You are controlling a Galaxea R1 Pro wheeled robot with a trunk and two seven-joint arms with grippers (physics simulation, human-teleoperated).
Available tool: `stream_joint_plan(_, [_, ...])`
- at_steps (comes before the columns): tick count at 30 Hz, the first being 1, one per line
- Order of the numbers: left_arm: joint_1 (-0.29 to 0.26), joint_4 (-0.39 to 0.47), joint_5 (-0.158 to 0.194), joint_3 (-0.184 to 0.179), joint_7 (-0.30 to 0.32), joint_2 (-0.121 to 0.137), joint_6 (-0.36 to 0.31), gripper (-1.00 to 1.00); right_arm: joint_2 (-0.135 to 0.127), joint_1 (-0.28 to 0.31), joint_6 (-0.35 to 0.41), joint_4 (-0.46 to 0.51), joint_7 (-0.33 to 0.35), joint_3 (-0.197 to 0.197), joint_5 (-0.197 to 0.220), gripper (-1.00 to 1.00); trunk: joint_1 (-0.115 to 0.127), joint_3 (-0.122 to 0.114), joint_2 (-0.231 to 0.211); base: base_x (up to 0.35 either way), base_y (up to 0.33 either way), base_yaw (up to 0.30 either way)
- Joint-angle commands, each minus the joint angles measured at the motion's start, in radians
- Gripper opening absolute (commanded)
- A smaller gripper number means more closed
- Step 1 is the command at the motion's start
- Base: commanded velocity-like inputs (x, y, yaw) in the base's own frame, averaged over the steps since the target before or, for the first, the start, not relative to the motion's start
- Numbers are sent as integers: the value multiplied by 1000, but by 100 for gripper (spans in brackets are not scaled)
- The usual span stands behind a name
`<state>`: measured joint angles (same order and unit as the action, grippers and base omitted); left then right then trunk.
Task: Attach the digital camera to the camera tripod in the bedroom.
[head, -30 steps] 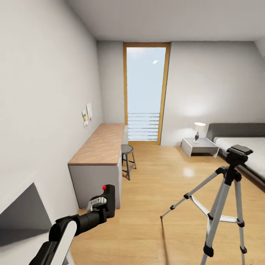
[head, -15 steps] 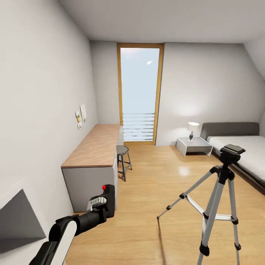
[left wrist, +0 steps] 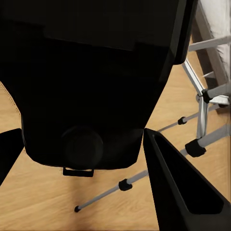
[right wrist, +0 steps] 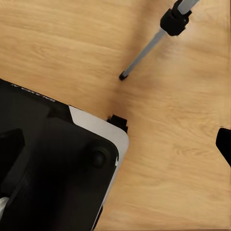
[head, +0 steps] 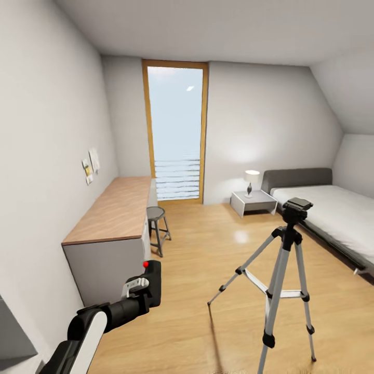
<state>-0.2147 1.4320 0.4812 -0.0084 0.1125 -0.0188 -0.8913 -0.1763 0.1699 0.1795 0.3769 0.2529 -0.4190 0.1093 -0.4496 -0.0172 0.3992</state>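
Head view is showing me the bedroom with my left tool (head: 141,289) raised at the near left, gripping the digital camera (head: 152,278) upright, its red button on top. In the left wrist view the digital camera's dark body (left wrist: 91,82) is sitting between my two fingers (left wrist: 178,192), so the hold is looking firm. The camera tripod (head: 283,270) is standing on the wood floor to the right, well apart from my tool, its black head (head: 296,206) bare, with the bed (head: 337,213) just beyond it. The worktop (head: 111,210) is running along the left wall. Of my right tool I am seeing both fingers, one at each side edge of the right wrist view, wide apart, so it is open. I judge I am at the approach stage: I should be closing on the tripod squarely, keeping the camera level, and bringing its underside down over the head plate without knocking a leg.
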Motion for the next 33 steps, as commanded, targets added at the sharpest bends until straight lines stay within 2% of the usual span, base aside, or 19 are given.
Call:
stream_joint_plan(1, [0,1,-6,2,10,0,-5,-100,-1,0,6,2,0,-6,10,100,0,0,1,0,0,-274])
stream_joint_plan(10, [1,1,-5,7,11,2,-5,-100,-1,0,4,2,1,-6,10,100,0,0,1,10,11,-275])
stream_joint_plan(20, [5,2,-4,7,12,2,-3,-100,0,0,3,1,0,-6,10,100,0,0,1,157,128,-275])
stream_joint_plan(33, [5,2,-5,9,12,2,-4,-100,0,-1,3,1,-1,-7,10,100,0,0,1,20,15,-276])
